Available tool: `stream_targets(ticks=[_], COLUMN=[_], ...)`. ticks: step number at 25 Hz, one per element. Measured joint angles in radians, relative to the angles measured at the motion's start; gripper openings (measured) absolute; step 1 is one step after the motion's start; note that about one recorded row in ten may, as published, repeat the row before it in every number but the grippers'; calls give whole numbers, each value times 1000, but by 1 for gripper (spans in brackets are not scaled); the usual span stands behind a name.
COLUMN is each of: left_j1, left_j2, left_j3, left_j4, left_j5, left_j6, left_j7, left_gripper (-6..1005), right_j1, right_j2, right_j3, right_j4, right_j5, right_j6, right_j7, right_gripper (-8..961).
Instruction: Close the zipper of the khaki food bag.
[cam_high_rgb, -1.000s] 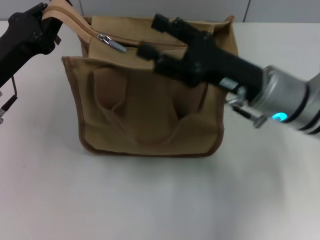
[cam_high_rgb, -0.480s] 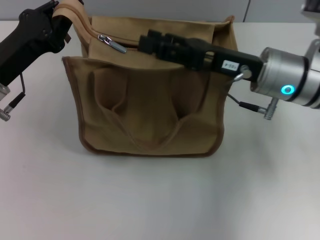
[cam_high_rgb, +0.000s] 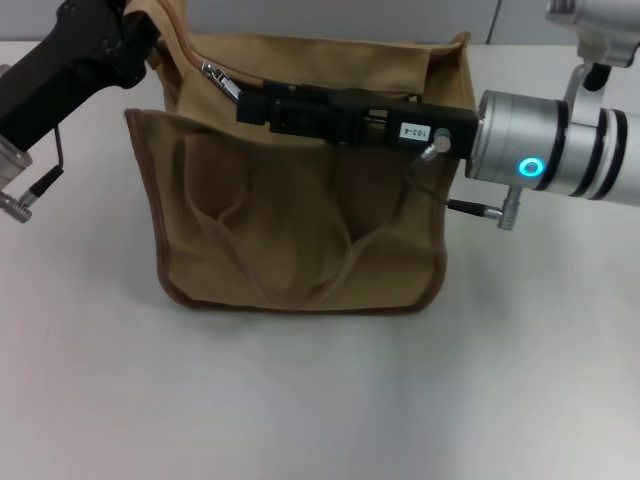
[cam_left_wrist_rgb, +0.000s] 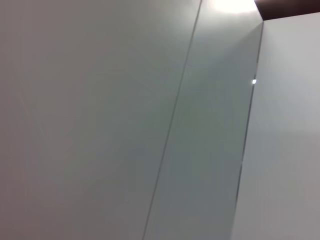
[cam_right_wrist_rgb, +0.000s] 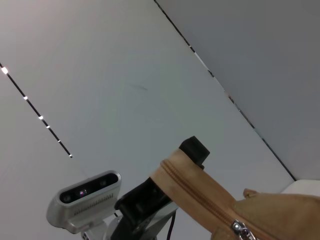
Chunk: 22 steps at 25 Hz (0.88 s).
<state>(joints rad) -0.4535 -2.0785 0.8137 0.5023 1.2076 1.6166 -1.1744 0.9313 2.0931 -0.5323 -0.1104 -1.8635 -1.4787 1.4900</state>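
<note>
So from the head camera I see one khaki food bag (cam_high_rgb: 300, 200) standing on the white table (cam_high_rgb: 320, 400), with two loop handles on its front; my left gripper (cam_high_rgb: 130, 35) is pinching the zipper (cam_high_rgb: 215, 75) tape's end at the bag's top left corner; my right gripper (cam_high_rgb: 250, 105) lies across the bag top, tips just beside the one silver pull tab (cam_high_rgb: 222, 82); I cannot tell if it is spread. My left wrist camera shows only wall panels (cam_left_wrist_rgb: 125, 125). My right wrist camera shows the tan tape, the tab, and the left gripper behind.

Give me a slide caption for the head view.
Left hand holds the bag corner while right hand reaches the zipper pull.
</note>
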Motion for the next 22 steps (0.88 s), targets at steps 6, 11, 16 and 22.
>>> stream_targets(ticks=[6,11,16,22], left_j1=[-15,-25,-30,-33], left_j2=[0,-1,-1,-2], left_j3=[20,33,33,33], left_j4=[11,13,14,15], left_j5=[0,-1,-1,-2], left_j6=[1,-2,-3,-6], left_j7=[-4,-5,-5,-5], left_gripper=[24,25,27,29], right_j1=[24,26,27,20], right_j2=[0,0,-1,-1], right_j3=[0,7,6,10], right_j4=[20,28,41,45], right_j5=[2,3,4,5], right_j6=[41,46,27,-22], right_j7=[-5,-32,-76,-121], right_gripper=[789,789,788,788])
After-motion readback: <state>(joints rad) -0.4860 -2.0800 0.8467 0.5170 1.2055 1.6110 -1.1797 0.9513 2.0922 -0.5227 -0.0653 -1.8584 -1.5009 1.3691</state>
